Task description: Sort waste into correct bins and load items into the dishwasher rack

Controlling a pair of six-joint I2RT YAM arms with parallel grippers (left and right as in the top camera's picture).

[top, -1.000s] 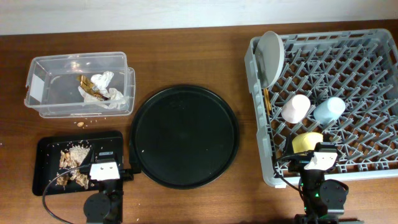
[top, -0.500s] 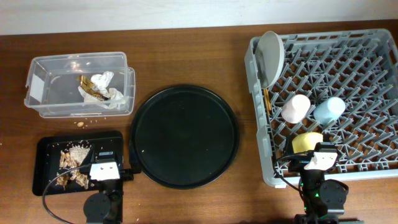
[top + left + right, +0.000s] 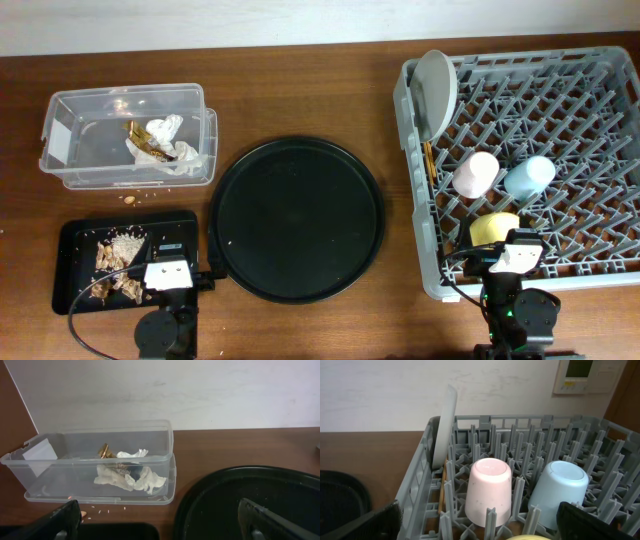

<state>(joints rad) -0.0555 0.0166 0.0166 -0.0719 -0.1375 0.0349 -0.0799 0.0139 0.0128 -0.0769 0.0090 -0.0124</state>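
Observation:
The clear tub [image 3: 125,95] at the far left holds the white tissue [image 3: 165,130] and gold-brown wrapper [image 3: 140,145]; both show in the left wrist view, tissue [image 3: 130,477] and wrapper [image 3: 104,451]. The small black tray [image 3: 75,240] holds food scraps [image 3: 115,255]. The grey rack [image 3: 540,56] holds the upright plate [image 3: 437,92], chopsticks [image 3: 430,165], upside-down pink cup [image 3: 476,173], blue cup [image 3: 528,178] and yellow bowl [image 3: 494,228]. My left gripper [image 3: 160,527] is open and empty over the black tray's right end. My right gripper [image 3: 480,530] is open and empty above the rack's front edge, near the pink cup [image 3: 488,490] and blue cup [image 3: 559,492].
A large round black tray [image 3: 297,218] lies between the bins and the rack. A few crumbs [image 3: 130,198] lie on the wooden table in front of the tub. A white wall runs along the table's far edge.

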